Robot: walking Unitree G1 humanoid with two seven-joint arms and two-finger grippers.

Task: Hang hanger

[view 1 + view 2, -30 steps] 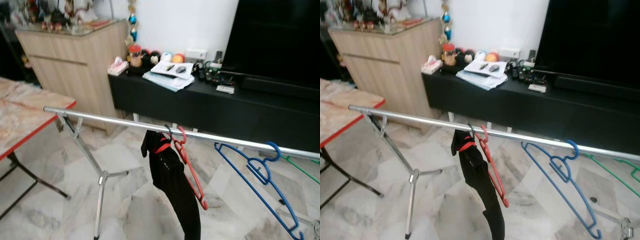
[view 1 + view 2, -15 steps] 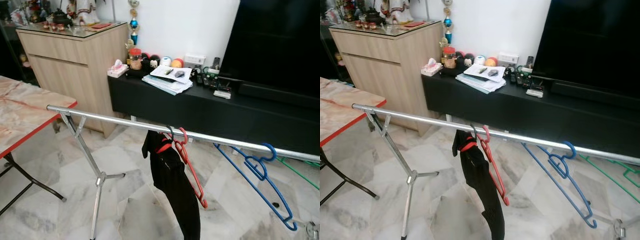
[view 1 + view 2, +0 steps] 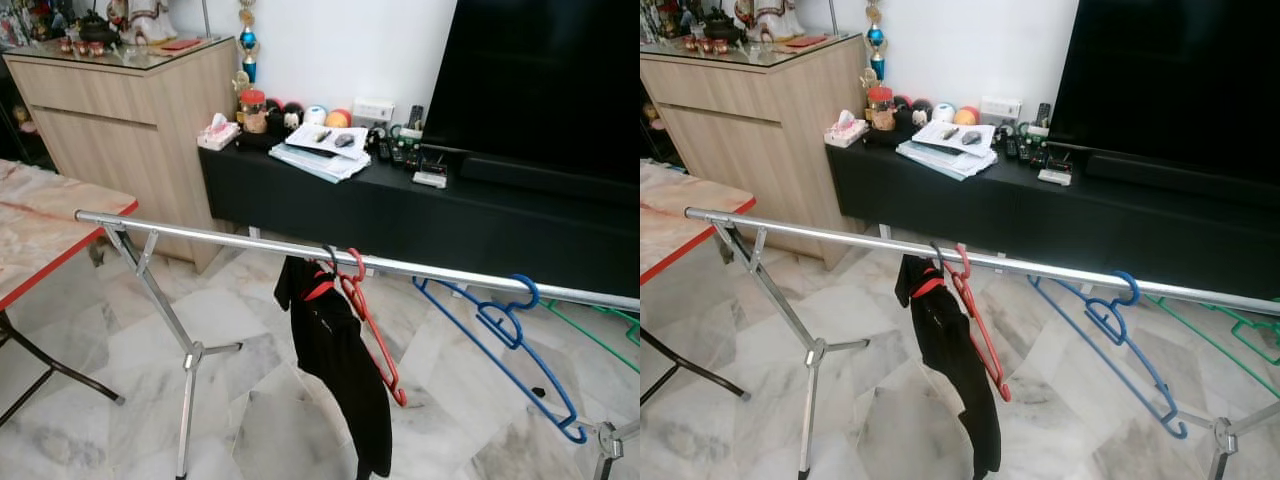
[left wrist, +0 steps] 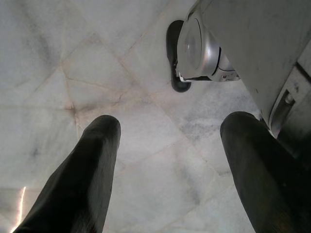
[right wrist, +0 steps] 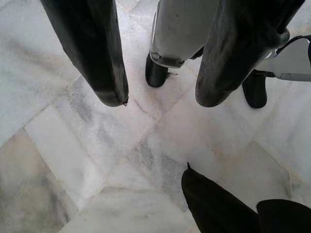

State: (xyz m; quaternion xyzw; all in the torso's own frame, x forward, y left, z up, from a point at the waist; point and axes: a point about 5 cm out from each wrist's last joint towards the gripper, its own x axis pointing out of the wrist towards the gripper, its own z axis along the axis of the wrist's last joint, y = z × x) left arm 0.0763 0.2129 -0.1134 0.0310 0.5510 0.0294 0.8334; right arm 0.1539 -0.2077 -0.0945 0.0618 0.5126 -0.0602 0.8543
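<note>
- We see a long chrome clothes rail point(image 3: 230, 238) on crossed metal legs, running from the left to the far right across the marble tile floor point(image 3: 250, 400).
- Red plastic hanger point(image 3: 372, 330) hooked on the rail near its middle, tilted, lower end swinging down to the right; thin frame, curved hook on top.
- Just left of it, touching, a black garment with a red collar trim point(image 3: 335, 360) hangs from a dark hook on the same rail.
- Blue plastic hanger point(image 3: 505, 345) hooked further right on the rail, also tilted, long bar slanting toward the floor.
- Green hanger point(image 3: 1230, 330) at the far right edge, partly cut off.
- Behind: black low TV console point(image 3: 400, 215) with papers and small items, light wooden cabinet point(image 3: 130, 110) on the left, red-edged marble-pattern table point(image 3: 40, 240) at near left.
- Left gripper point(image 4: 167, 160): fingers spread apart, holding nothing, pointed at the floor.
- Right gripper point(image 5: 160, 94): fingers apart, holding nothing, above the floor and the robot's feet.
</note>
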